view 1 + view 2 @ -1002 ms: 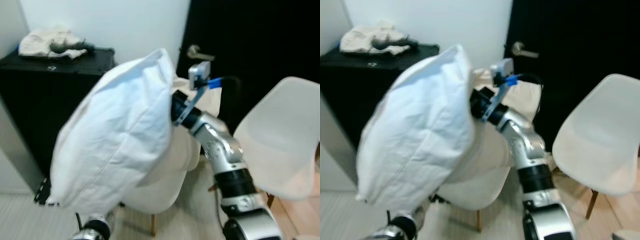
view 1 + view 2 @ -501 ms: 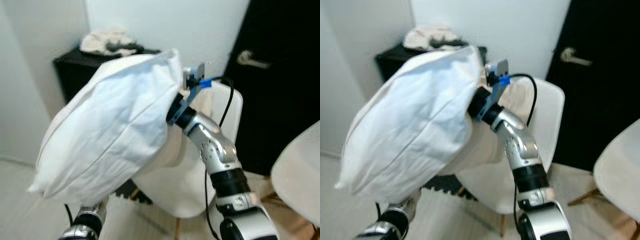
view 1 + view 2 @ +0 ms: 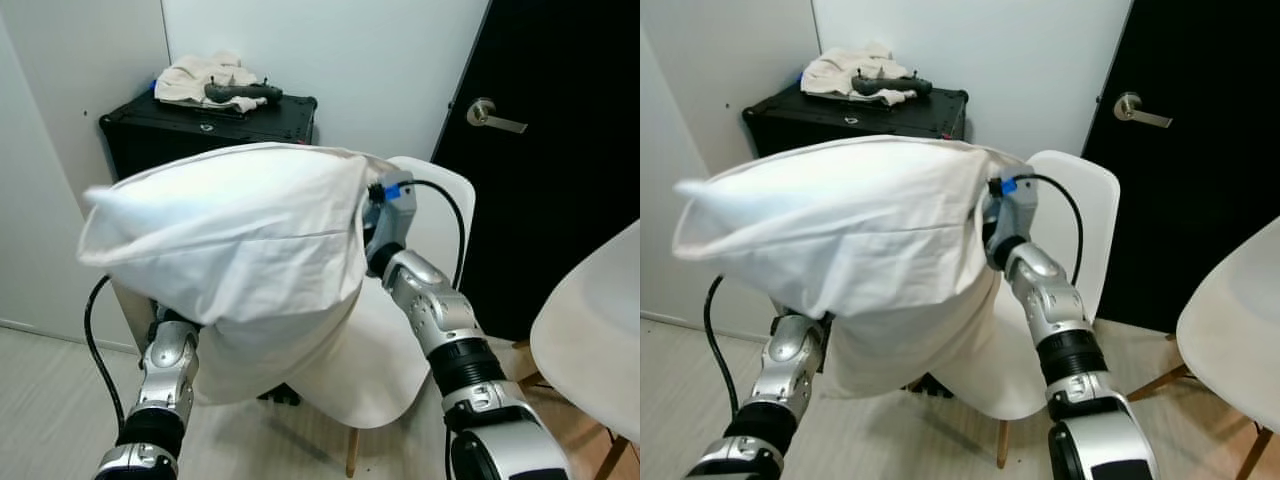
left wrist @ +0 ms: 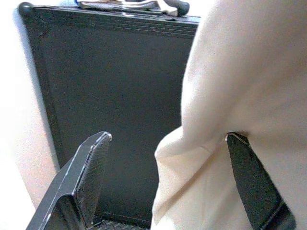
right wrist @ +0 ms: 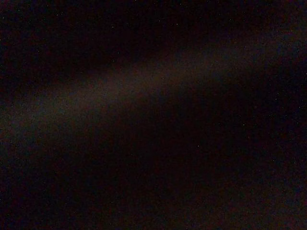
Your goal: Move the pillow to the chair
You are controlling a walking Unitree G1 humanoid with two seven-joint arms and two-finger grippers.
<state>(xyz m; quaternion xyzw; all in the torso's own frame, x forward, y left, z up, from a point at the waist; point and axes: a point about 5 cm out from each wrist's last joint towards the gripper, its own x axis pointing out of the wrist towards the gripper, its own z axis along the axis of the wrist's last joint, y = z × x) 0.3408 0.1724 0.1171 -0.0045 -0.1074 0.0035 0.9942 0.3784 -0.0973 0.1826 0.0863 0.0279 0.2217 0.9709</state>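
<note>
The pillow point(image 3: 230, 240) hangs between both arms, above the front edge of the chair point(image 3: 425, 215) seat. The left end effector point(image 4: 165, 184) has its fingers spread wide, one under the fabric. Whether the right end effector is closed cannot be told. Best lower the pillow evenly, centred over the seat, clear of the black cabinet point(image 3: 215, 125), and release only once the seat supports it.

Ahead of me a black hard-shelled case point(image 3: 210, 135) stands against the white wall; on its top lie a crumpled cream cloth point(image 3: 200, 78) and a dark handled tool point(image 3: 243, 92) resting across that cloth.
</note>
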